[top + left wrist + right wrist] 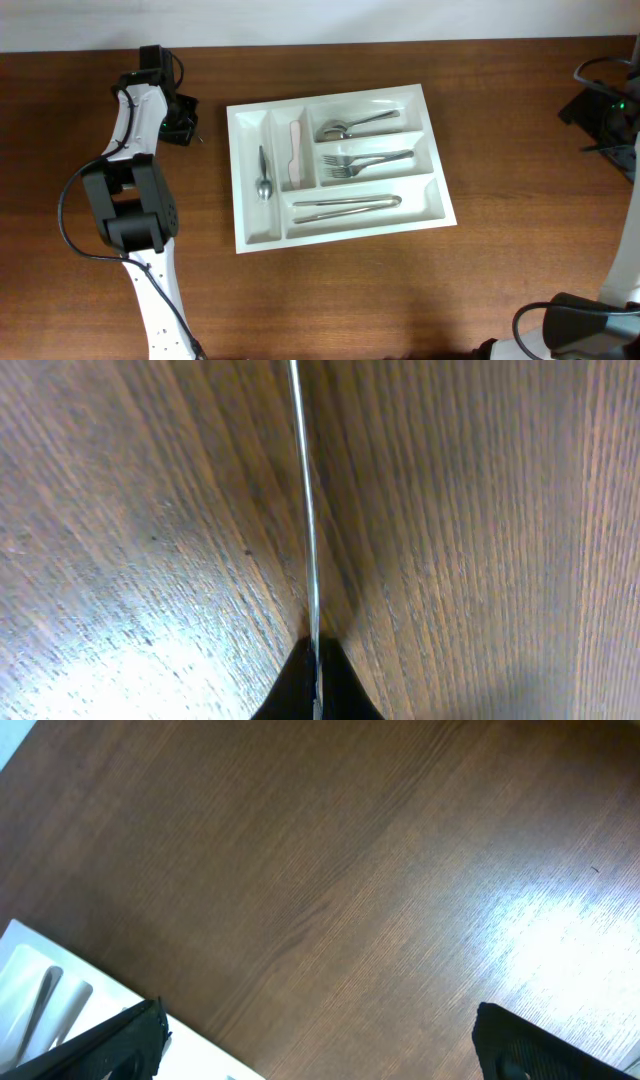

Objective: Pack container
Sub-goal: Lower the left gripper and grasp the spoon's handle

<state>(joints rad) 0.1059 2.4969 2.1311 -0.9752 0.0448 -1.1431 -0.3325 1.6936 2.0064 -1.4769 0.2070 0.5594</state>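
Observation:
The container, a white cutlery tray [240, 112], lies in the middle of the table. It holds a spoon [263, 174] and a pale pink utensil [295, 155] in the narrow compartments. The long ones hold a spoon [355, 125], forks [365, 160] and long silver pieces [345, 206]. My left gripper [183, 120] is left of the tray, low over the table. In the left wrist view it [316, 680] is shut on a thin silver utensil [306, 490] seen edge-on. My right gripper [315, 1030] is open and empty; the tray's corner [30, 980] shows beside it.
The table is dark brown wood [330, 300]. Black equipment and cables [605, 105] sit at the far right edge. The left arm's base and cable [130, 205] stand at the left, and the right arm's base [590, 325] is at the bottom right.

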